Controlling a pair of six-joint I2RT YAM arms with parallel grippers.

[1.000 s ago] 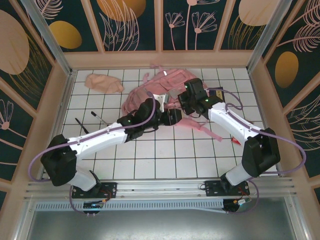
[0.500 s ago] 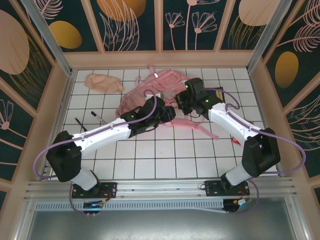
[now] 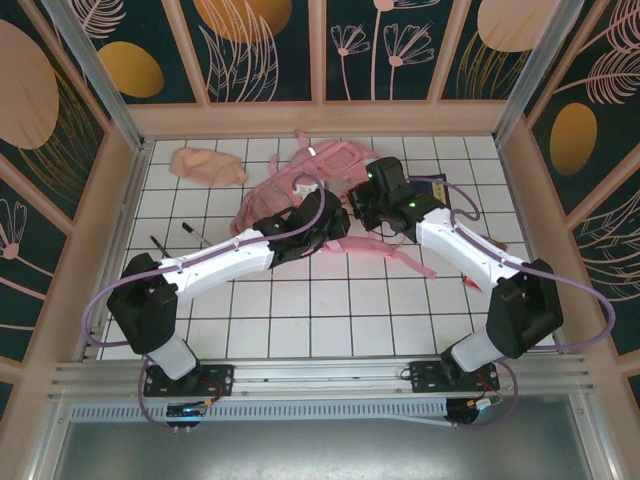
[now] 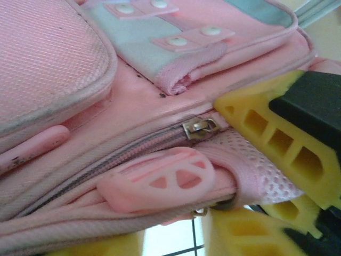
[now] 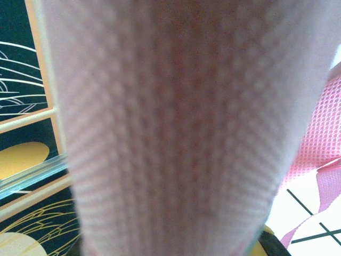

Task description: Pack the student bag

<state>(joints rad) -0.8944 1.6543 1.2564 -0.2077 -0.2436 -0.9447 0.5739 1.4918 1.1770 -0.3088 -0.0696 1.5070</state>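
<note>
Blurred pink weave of the student bag (image 5: 176, 128) is stretching down across the lens. Pink mesh (image 5: 319, 133) is lying over the worktop (image 5: 329, 208) at right.

The left arm (image 3: 230, 262) and right arm (image 3: 460, 245) cover the middle of the student bag (image 3: 300, 185) near the table's (image 3: 330, 310) far edge. The left wrist view cuts the bag off at every edge. It cuts off the yellow fingers (image 4: 277, 133) of the left gripper (image 4: 250, 197) at the right and bottom, and whether they pinch the fabric is unclear. A blurred pink strap (image 5: 176, 133) hides the fingers of the right gripper (image 3: 360, 207). Near the table's left edge, two thin dark sticks (image 3: 165, 250) are too small to identify.
</note>
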